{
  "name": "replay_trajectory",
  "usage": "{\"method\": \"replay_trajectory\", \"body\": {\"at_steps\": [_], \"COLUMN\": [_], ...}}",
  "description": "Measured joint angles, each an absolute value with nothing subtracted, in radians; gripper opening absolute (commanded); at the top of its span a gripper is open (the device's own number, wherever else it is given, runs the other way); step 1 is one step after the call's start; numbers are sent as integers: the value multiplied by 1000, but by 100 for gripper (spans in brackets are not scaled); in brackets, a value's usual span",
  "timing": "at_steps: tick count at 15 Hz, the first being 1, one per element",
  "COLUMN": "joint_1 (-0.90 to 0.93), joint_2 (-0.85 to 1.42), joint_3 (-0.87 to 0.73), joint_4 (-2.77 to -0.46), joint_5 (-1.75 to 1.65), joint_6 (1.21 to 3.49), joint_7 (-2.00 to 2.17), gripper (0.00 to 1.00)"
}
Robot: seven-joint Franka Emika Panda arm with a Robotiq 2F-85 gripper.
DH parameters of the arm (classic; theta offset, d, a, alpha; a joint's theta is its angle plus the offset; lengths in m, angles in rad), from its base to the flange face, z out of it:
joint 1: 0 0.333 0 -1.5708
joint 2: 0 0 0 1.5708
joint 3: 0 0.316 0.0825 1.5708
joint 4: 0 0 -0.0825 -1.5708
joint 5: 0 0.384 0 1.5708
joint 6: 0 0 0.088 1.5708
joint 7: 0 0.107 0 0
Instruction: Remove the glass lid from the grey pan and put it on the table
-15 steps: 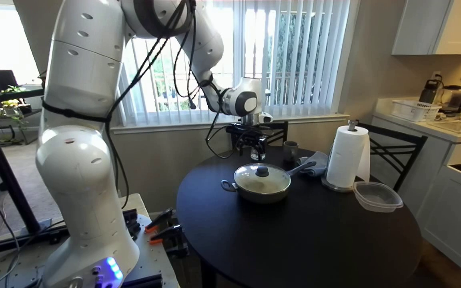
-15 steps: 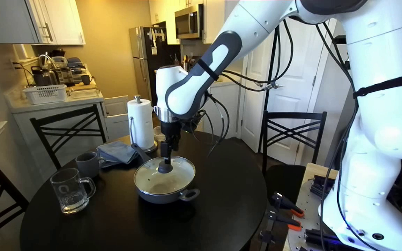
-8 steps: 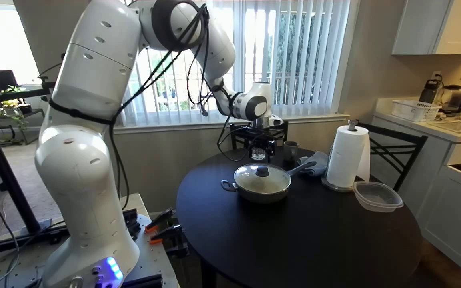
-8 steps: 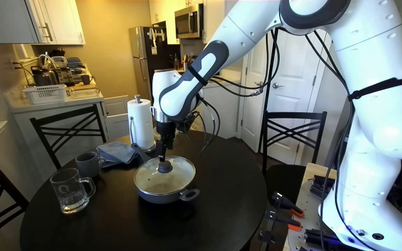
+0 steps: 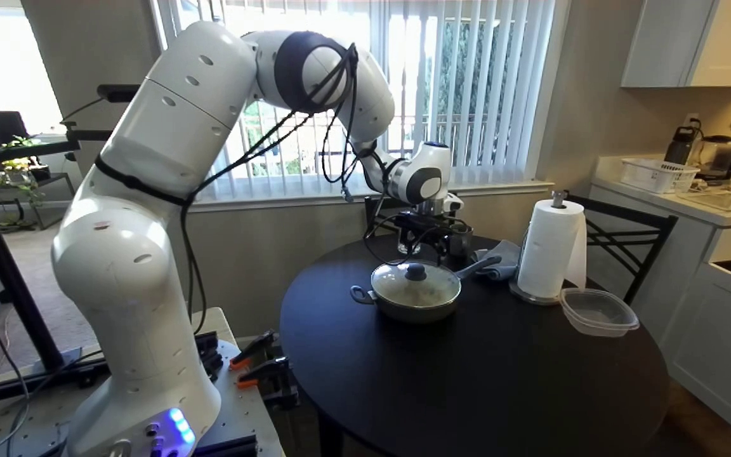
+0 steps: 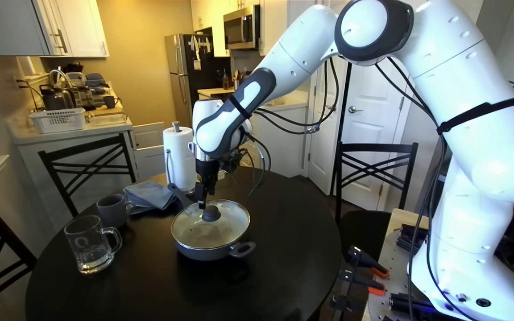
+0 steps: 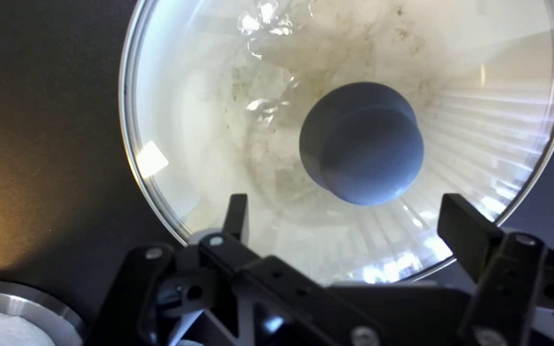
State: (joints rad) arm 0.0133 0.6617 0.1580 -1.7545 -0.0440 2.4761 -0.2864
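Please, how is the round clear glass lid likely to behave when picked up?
The round clear glass lid looks stiff, being metal-rimmed glass, and might crack if dropped. Its smooth, rounded, dark grey knob could slip from a loose grip; held there alone, the wide lid may tilt.

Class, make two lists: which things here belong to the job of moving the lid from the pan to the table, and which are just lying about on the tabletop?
Part of the job:
glass lid
pan under it
table
open claw

Just lying about:
paper towels
plastic tub
glass mug
grey mug
cloth
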Motion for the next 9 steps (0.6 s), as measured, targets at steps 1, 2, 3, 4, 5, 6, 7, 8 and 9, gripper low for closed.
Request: {"method": "replay_trajectory", "body": {"at_steps": [1, 2, 3, 4, 5, 6, 7, 8, 9], "joint_1": [13, 14, 16, 16, 17, 17, 16, 16, 16], "joint_2": [677, 690, 700, 709, 715, 719, 724, 728, 734], "joint_3": [161, 163, 163, 164, 164, 164, 164, 164, 165], "joint_4": [-1733, -1712, -1692, -1674, -1658, -1644, -1630, -1619, -1608], "joint_5": [-44, -44, -44, -44, -44, -44, -44, -44, -44], "joint_6": [2455, 2430, 2396, 2359, 2327, 2298, 2274, 2257, 2244], "joint_7": [-293, -297, -297, -297, -297, -298, -298, -298, -299], "gripper": [100, 100, 100, 100, 100, 100, 100, 100, 100]}}
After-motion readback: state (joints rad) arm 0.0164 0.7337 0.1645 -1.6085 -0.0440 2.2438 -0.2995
